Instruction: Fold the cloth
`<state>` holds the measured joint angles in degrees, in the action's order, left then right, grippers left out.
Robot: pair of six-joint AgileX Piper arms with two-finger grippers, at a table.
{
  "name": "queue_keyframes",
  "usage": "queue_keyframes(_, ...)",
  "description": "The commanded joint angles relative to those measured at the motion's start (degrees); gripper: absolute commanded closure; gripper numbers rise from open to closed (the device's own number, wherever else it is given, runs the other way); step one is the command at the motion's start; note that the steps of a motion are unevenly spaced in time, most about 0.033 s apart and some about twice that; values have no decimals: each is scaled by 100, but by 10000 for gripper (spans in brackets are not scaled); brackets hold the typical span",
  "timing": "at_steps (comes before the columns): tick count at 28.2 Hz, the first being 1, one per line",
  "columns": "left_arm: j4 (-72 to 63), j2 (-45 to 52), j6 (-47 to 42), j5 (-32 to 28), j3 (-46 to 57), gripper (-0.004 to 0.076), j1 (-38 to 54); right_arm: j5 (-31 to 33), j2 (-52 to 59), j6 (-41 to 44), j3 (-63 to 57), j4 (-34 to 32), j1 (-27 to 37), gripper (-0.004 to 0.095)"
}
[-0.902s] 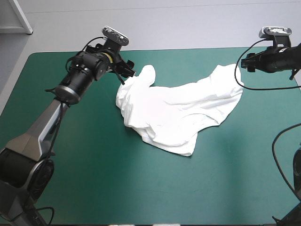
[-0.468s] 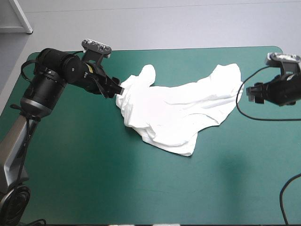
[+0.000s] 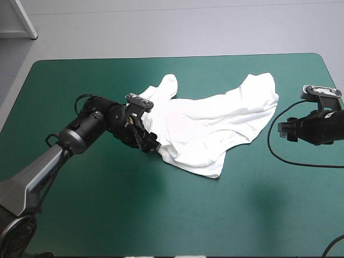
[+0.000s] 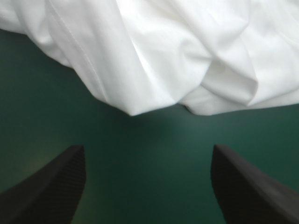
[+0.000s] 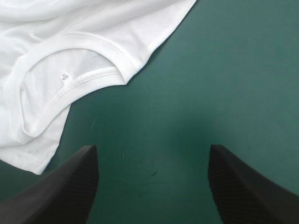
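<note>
As far as I can tell from where I stand, no fold has been made yet. On the left, the left gripper (image 3: 154, 147) sits low at the near-left edge of the T-shirt (image 3: 209, 121). Its fingers are spread wide with only the teal-green cover (image 3: 161, 215) between them, the cloth just ahead. The shirt lies rumpled and half spread across the middle of the table. Over on the right, the right gripper (image 3: 283, 130) hovers just off the collar end, fingers equally wide and holding nothing. Smoothing it flat and every fold remain, I'd say.
</note>
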<state>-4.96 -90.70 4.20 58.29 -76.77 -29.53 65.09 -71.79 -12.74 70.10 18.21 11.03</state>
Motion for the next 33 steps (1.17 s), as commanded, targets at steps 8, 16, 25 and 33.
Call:
queue_keyframes(8,-65,-871,-61,-1294,101,185,-43,-99,163,-53,120,151,9,305)
queue_keyframes(16,-65,-1265,-61,-1354,101,392,-43,-145,136,-57,28,195,9,328)
queue_keyframes(25,-65,-1265,-1,-1328,101,703,-43,-709,-246,-119,-122,439,9,328)
queue_keyframes(33,-81,-1265,93,-1325,101,703,-43,-1502,-1426,-422,-112,536,-870,329)
